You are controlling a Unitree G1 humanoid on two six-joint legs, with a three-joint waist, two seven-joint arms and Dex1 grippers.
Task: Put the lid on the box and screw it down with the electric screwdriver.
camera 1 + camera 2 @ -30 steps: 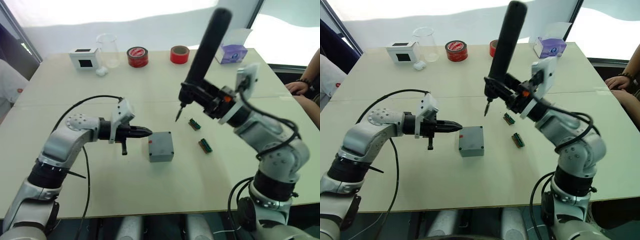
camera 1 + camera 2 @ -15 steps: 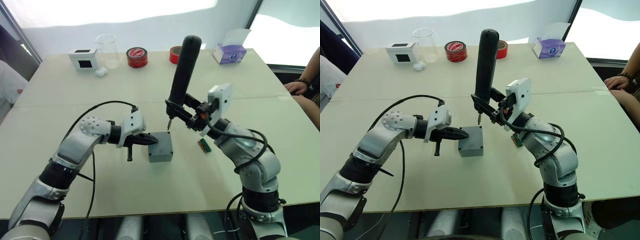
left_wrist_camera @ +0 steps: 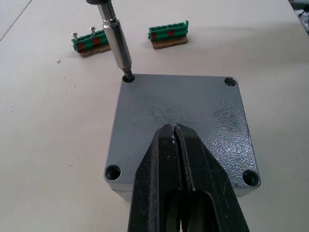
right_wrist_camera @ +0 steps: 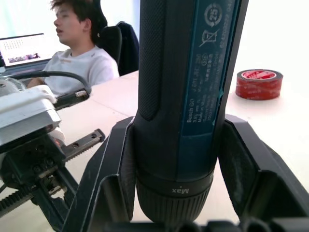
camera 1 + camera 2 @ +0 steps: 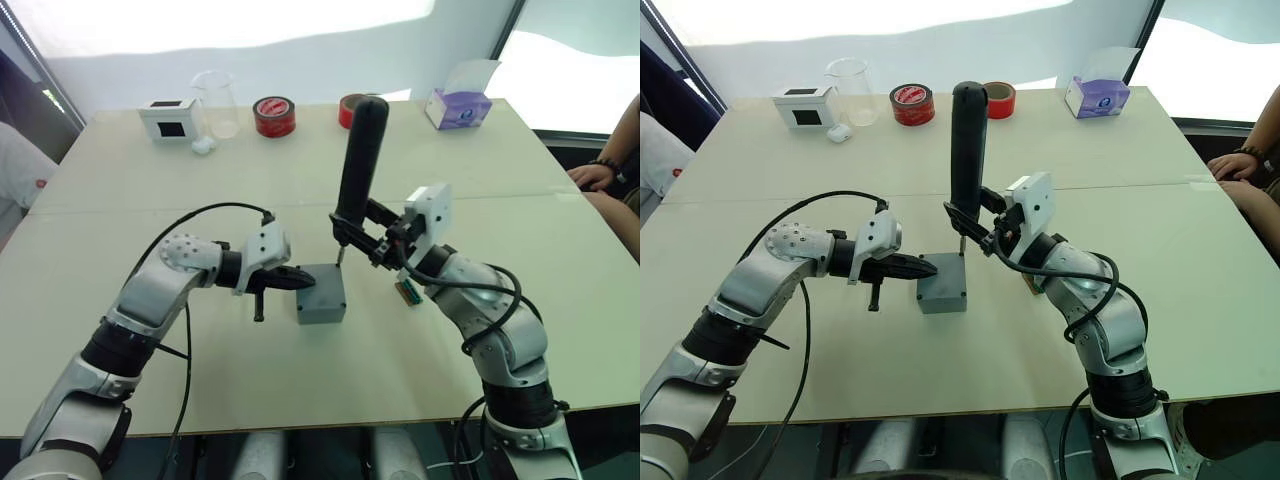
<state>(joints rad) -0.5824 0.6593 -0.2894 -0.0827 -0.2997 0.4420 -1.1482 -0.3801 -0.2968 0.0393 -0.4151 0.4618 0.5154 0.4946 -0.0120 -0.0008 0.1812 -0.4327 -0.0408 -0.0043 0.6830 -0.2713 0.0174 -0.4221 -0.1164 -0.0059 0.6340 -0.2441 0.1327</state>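
Observation:
The grey box (image 5: 322, 311) sits mid-table with the lid (image 3: 193, 111) lying on top of it. My left gripper (image 5: 305, 281) is shut, and its tips rest near the middle of the lid; the left wrist view shows its fingers (image 3: 190, 164) pressed together over the lid. My right gripper (image 5: 362, 228) is shut on the electric screwdriver (image 5: 358, 165), which stands nearly upright. The screwdriver's bit (image 3: 118, 46) is down in the lid's corner hole (image 3: 128, 77) on the far side. Its dark blue body (image 4: 188, 87) sits between my right fingers (image 4: 241, 164).
Two green terminal blocks (image 3: 166, 35) (image 3: 89, 41), one holding loose screws, lie just right of the box. Along the far edge stand a white box with a black screen (image 5: 168, 117), a glass beaker (image 5: 214, 100), two red tape rolls (image 5: 273, 114) and a purple tissue box (image 5: 460, 100). A person's arm (image 5: 605, 175) rests at the right edge.
The right arm swung the screwdriver from raised and tilted to nearly upright and lowered its bit into the lid's corner hole. The left gripper moved right onto the lid, then stayed.

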